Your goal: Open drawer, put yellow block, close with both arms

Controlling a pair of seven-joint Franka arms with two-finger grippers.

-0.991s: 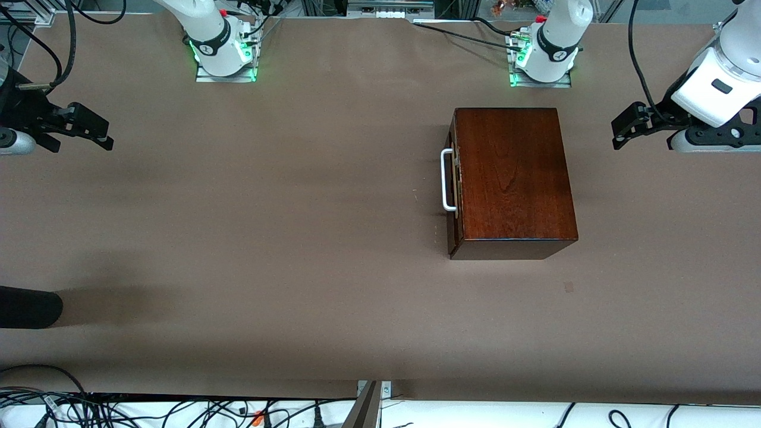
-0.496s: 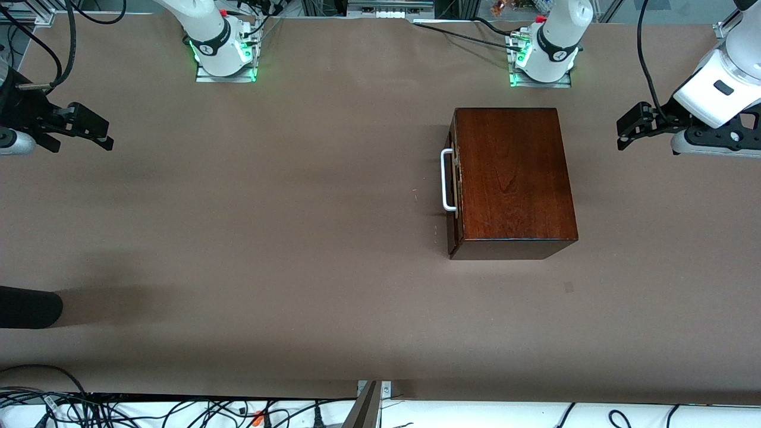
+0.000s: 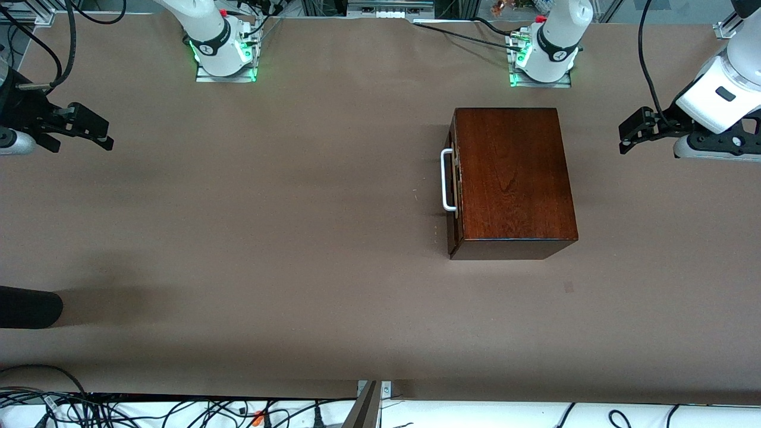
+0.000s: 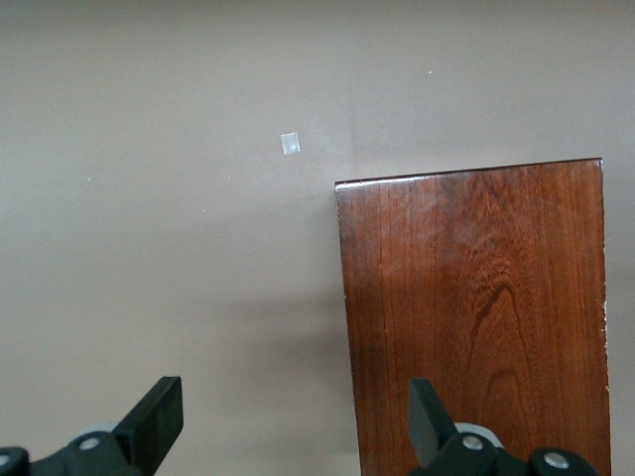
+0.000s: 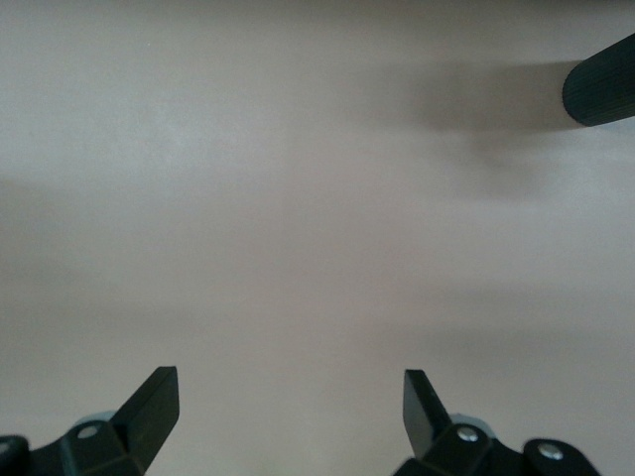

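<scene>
**Both grippers spread, drawer shut**

Reading the front view as a clock face with the table's point(image 3: 297, 238) middle as the hub: nearest the camera, at about eight o'clock, a dark rounded cylinder point(image 3: 27, 307) pokes in from the table's edge at my right arm's end. At about four o'clock lies a small pale square mark point(image 3: 569, 287) on the brown surface, a little nearer the camera than the wooden box point(image 3: 511, 178).

The box stands at two o'clock, toward my left arm's end. Its drawer point(image 3: 454, 196) is pushed in flush – the white handle point(image 3: 446, 180) faces nine o'clock, toward my right arm's end.

My left gripper point(image 3: 624, 138) hangs at three o'clock over bare table, apart from the box and empty, fingers spread wide. My right gripper point(image 3: 106, 135) waits at nine o'clock over bare table, well apart from the box – fingers spread, nothing between them.

At twelve o'clock, both bases glow green.
</scene>
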